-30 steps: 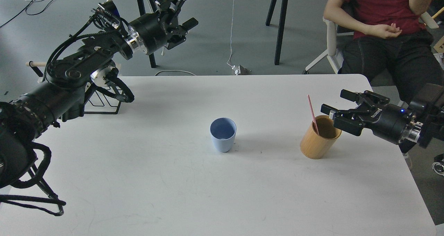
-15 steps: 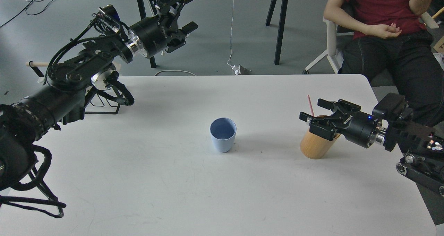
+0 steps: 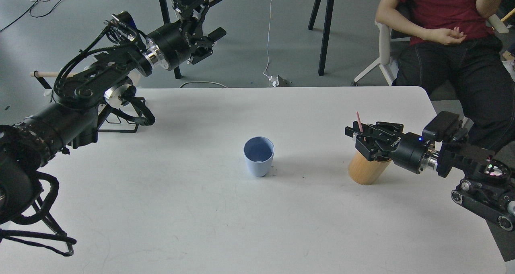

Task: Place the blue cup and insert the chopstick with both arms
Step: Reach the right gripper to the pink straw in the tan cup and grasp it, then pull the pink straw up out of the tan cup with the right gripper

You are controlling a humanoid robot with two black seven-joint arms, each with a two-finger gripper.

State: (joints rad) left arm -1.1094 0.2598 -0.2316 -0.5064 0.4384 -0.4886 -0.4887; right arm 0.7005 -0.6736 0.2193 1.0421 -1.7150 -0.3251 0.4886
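Observation:
The blue cup (image 3: 258, 156) stands upright and empty at the middle of the white table (image 3: 201, 217). The pink chopstick (image 3: 358, 121) stands in a tan wooden cylinder (image 3: 367, 170) at the right, and only its top shows. My right gripper (image 3: 356, 134) lies over the cylinder's mouth, its fingers drawn together on the chopstick. My left gripper (image 3: 217, 13) is open and empty, held high beyond the table's far left edge, well away from the cup.
A black wire rack (image 3: 120, 119) with a pale wooden dowel (image 3: 40, 73) stands at the table's left edge, behind my left arm. A person in a red shirt (image 3: 442, 20) sits past the far right corner. Black stand legs (image 3: 324, 28) rise behind the table.
My right gripper has moved left over the wooden cylinder and closed its fingers on the pink chopstick. My left arm has shifted only slightly. The blue cup has not moved.

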